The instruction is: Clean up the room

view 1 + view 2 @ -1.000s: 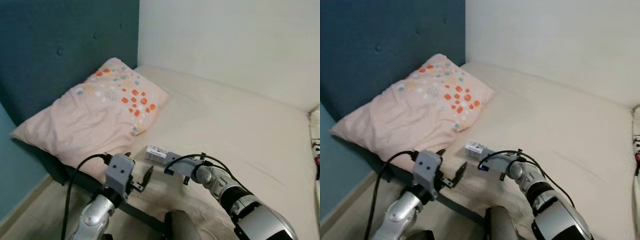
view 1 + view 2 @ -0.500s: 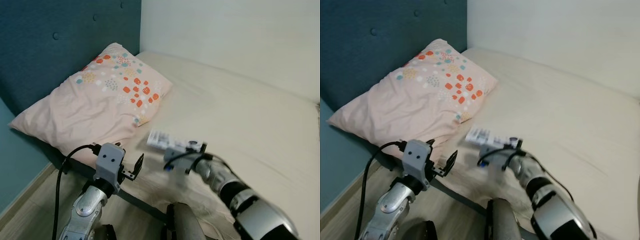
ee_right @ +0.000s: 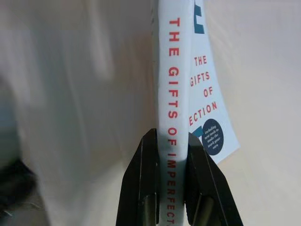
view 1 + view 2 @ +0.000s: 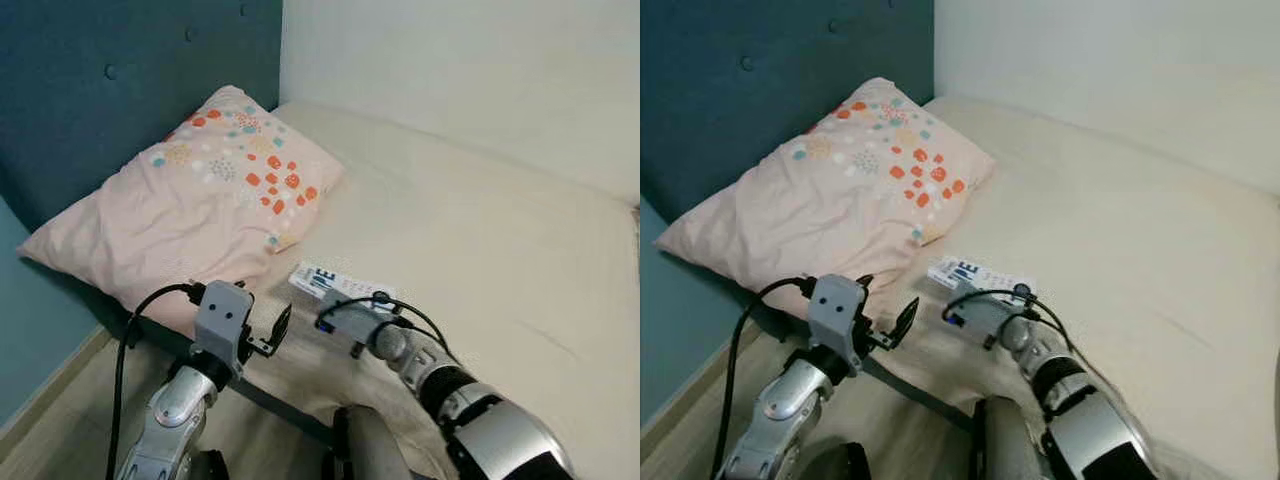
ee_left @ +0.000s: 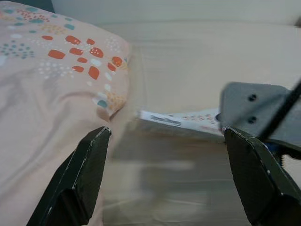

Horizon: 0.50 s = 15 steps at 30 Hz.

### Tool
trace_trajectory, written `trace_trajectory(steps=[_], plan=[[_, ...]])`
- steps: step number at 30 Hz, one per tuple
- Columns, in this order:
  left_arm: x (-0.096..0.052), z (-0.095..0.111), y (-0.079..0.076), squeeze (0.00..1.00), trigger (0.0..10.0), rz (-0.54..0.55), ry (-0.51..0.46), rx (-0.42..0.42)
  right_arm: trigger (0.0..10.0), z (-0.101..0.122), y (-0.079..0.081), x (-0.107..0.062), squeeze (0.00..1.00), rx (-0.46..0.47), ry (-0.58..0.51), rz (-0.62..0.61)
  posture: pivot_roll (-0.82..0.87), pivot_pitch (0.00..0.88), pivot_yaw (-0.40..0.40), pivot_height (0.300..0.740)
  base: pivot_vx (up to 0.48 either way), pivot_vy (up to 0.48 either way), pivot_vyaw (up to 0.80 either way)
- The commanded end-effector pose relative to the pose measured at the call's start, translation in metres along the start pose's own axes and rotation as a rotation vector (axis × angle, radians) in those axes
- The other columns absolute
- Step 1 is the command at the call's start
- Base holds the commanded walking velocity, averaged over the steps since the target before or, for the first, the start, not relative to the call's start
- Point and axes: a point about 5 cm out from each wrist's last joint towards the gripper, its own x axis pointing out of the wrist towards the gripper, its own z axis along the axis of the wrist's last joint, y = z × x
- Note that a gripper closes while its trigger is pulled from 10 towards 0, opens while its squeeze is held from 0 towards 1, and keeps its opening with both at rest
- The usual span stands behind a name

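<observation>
Book [image 4: 335,281], white with red spine lettering, sits near the front edge of the bed [image 4: 500,230], just past the lower corner of the pillow [image 4: 190,210]. We note the right gripper [image 3: 170,188] has its jaws clamped on the book's spine, one finger [image 3: 141,188] on each side; in the right wrist view the spine reads "THE GIFTS OF IMPERFECT…" and part of the cover, with a dark round badge, fans out to one side. From the head camera we see the right arm reaching across the bed's front edge toward the pillow, a black cable looping over its wrist.

Left gripper [image 4: 278,328] hovers beside the bed edge, near the pillow's lower corner and a little apart from the book. Its jaws stand wide apart, holding nothing; the left wrist view frames the book between the two black fingers [image 5: 82,174], with the right gripper's grey housing at one side.

Pillow is pale pink with orange, teal and white spots, lying against the dark teal headboard [image 4: 120,90]. Bed cover is plain cream. Pale wall [image 4: 480,70] runs behind the bed.
</observation>
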Motion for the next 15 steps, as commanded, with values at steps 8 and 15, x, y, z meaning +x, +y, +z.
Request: trace_trajectory(steps=[8,15], plan=[[-0.003,-0.004,-0.003,0.0,10.0,-0.017,0.024,0.005,10.0,0.015,0.011,0.002,0.0,0.002,-0.024,0.083,0.05,0.267,-0.128,0.601,0.0,0.0,0.0],[-0.004,-0.005,-0.005,0.0,10.0,-0.015,0.029,-0.005,10.0,-0.001,0.013,0.0,0.0,-0.142,0.059,0.119,0.04,0.272,-0.133,0.601,0.0,0.0,0.0]])
